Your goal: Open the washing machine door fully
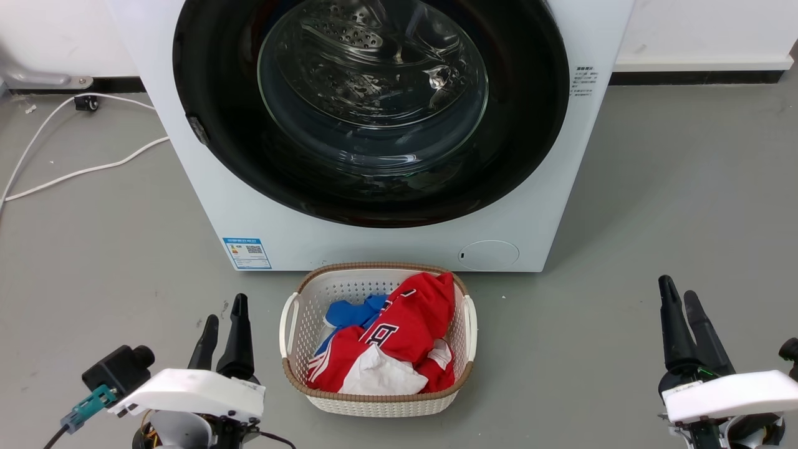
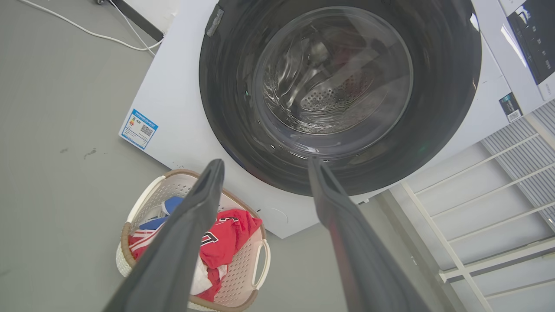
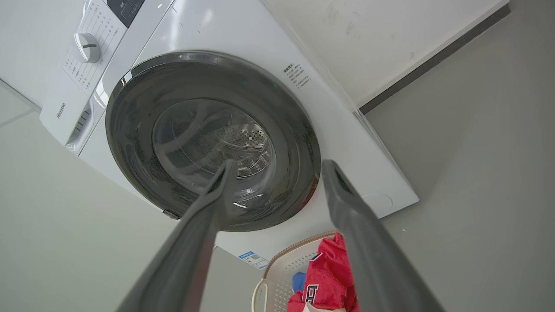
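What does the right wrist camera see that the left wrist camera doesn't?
Right wrist view, not the left: the round white control knob on the white boxy washing machine, and the open right gripper. Left wrist view, not the right: a thin white cable on the grey floor, a white barred frame, and the open left gripper. Both: the round glossy black washing machine door, shut, the blue label sticker, and the white plastic laundry basket holding red clothing.

From nearby, the head view looks down at the washing machine (image 1: 374, 246), while both lower wrist views share its front.
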Available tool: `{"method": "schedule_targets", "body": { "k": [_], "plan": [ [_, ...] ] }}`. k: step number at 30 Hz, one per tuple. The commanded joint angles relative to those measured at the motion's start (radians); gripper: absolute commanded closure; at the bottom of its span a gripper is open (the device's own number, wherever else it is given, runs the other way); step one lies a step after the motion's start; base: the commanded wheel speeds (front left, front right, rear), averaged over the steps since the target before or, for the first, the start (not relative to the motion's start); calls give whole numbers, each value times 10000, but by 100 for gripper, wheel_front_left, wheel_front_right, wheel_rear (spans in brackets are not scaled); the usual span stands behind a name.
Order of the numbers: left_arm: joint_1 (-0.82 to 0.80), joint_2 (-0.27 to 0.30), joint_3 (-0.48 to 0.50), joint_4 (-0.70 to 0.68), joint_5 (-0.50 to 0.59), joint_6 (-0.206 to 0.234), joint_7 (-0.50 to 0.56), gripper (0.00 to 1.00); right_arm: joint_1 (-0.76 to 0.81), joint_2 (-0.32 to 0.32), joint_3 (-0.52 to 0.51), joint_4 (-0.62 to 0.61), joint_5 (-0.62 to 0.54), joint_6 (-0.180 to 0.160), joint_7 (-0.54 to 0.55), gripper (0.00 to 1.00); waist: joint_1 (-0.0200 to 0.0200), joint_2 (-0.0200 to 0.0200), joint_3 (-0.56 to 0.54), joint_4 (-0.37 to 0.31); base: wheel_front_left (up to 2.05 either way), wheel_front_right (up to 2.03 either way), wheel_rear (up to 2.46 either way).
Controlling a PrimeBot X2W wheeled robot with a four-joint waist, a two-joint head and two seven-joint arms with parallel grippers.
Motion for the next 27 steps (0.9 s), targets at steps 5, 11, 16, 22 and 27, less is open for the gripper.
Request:
{"method": "schedule_targets", "body": {
  "k": [5, 11, 16, 22, 27],
  "plan": [
    [-64, 347, -504, -246, 934, 414, -245, 0, 93, -16, 85, -329, -1193, 13, -246, 0, 0, -1, 6, 19, 0, 0, 0],
    [-46, 591, -1009, -336, 1631, 743, -444, 0, 232, -12, 151, -373, -2087, 14, -441, 0, 0, -1, 6, 21, 0, 0, 0],
    [-13, 752, -1329, -427, 2161, 968, -594, 0, 357, -9, 174, -459, -2789, 15, -587, 0, 0, -1, 11, 31, 0, 0, 0],
    [29, 882, -1647, -542, 2769, 1150, -772, 0, 507, -5, 192, -589, -3502, 16, -762, 0, -1, -1, 13, 49, 0, 0, 0],
    [82, 955, -1855, -597, 3263, 1224, -914, 0, 641, -1, 204, -644, -4025, 17, -899, 0, -1, -1, -5, 67, 0, 0, 0]
  ]
}}
